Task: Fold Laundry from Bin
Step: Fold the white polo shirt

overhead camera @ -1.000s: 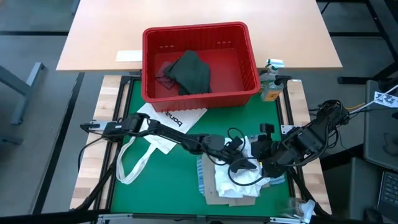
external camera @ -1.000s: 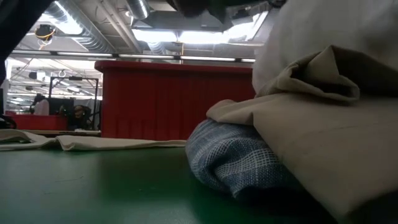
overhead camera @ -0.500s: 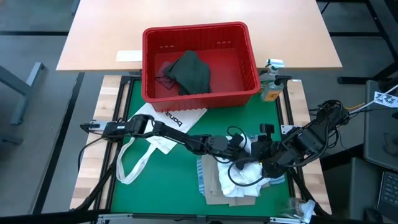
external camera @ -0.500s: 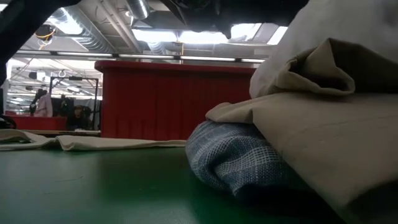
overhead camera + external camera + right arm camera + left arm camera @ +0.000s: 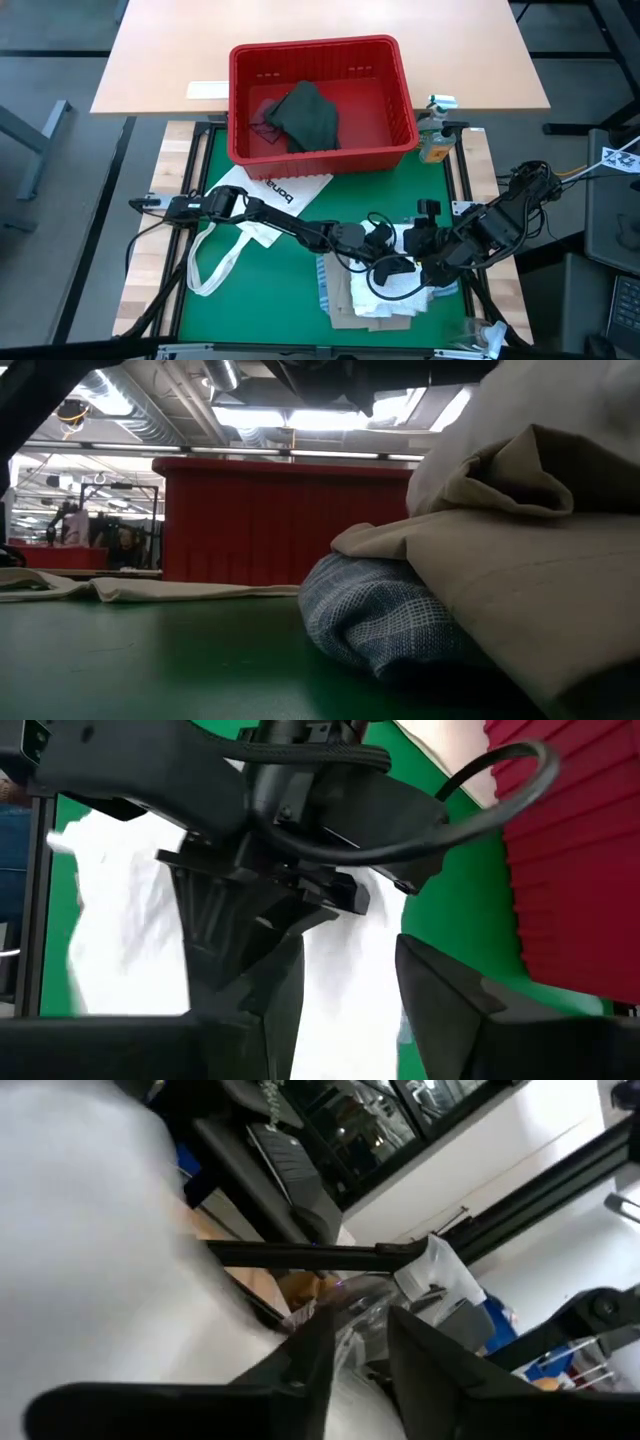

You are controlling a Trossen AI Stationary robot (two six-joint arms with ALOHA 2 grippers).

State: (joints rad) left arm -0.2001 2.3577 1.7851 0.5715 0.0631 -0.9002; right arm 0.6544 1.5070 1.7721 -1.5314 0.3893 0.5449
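Note:
A pile of laundry lies near the table's front right: a blue-striped cloth [image 5: 380, 622] at the bottom, a tan shirt [image 5: 520, 570] on it and a white shirt [image 5: 388, 300] on top. My left gripper [image 5: 390, 264] reaches level across the table onto the white shirt, and its fingers [image 5: 310, 1350] are a little apart. My right gripper [image 5: 426, 258] hangs open above the pile, slanting down at the left gripper [image 5: 260, 890]. The red bin [image 5: 400, 135] stands at the far side with a dark green-grey top [image 5: 305, 115] inside. My left gripper lies level beside the white shirt's upper fold [image 5: 120, 1260], coming from the table's left. I cannot tell whether its fingers touch the cloth. The shirt rests on the tan shirt.
A white tote bag [image 5: 262, 205] with long straps lies flat on the green mat, left of the pile. A small bottle [image 5: 435, 142] stands right of the bin. Crumpled clear plastic [image 5: 482, 335] sits at the near right corner. People [image 5: 70, 525] are in the room beyond.
My left gripper has rolled about its own line and come down a little onto the pile. The white shirt's upper part has shifted and settled lower on the tan shirt. The blue-striped cloth has stayed where it was.

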